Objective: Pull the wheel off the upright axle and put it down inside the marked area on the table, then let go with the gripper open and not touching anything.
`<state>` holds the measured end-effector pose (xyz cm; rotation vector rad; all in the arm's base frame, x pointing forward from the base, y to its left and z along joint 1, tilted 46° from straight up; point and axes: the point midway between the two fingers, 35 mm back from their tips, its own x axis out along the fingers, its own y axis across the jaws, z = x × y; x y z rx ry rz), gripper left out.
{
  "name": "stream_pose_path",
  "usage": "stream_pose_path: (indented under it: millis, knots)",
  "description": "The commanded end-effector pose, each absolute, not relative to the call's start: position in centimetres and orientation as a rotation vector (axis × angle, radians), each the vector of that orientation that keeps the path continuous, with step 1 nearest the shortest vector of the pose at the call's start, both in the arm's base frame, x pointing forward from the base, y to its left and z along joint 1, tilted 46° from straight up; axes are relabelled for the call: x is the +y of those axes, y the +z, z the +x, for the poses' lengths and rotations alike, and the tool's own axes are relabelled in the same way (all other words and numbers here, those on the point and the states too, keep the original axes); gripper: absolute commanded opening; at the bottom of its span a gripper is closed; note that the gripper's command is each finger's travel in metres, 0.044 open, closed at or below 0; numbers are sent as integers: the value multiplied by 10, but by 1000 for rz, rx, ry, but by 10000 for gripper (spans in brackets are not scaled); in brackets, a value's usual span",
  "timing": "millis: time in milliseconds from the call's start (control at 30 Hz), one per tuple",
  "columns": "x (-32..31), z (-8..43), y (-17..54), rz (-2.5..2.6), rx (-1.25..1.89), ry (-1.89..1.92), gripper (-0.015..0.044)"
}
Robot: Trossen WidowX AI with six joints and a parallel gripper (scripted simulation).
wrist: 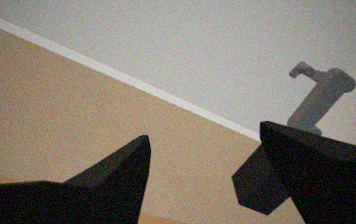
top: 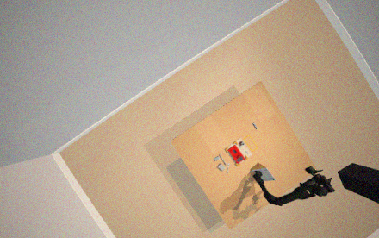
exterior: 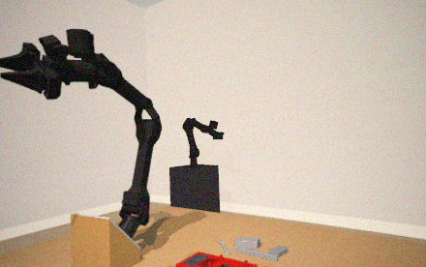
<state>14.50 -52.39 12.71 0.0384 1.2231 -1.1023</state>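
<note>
My gripper (top: pixel 332 184) (exterior: pixel 2 68) (wrist: pixel 203 136) is open and empty, raised high and stretched out beyond the table, far from the parts. The wheel and the upright axle are too small to tell apart in the top view. A small dark part (top: pixel 241 143) sits on a pale plate (top: pixel 247 151) beside a red block (top: pixel 236 153), but I cannot tell what it is. Faint yellow lines beside the pale plate may be the marked area. The exterior view shows only the top of the red part (exterior: pixel 208 259) at its lower edge.
Grey pieces (top: pixel 220 167) (exterior: pixel 247 243) lie beside the red block. A small dark blue piece (top: pixel 254 126) lies farther off on the table (top: pixel 215 125). A wedge-shaped block (exterior: pixel 90 242) stands by the arm's base. A second arm on a dark pedestal (exterior: pixel 195 189) (wrist: pixel 260 182) stands beyond.
</note>
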Motion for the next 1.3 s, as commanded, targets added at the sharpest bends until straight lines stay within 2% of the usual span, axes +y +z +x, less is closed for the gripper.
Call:
stream_pose_path:
  millis: [0,267,700,967,1267]
  knots:
    - [-500,186,109,75,1221,-1004,300]
    - [-450,250,78,258,1189,-858,300]
    - [-303,352,26,739,1269,-598,300]
    - [-196,384,9,1048,1431,-515,300]
    - [-71,390,4,1377,1716,-547,300]
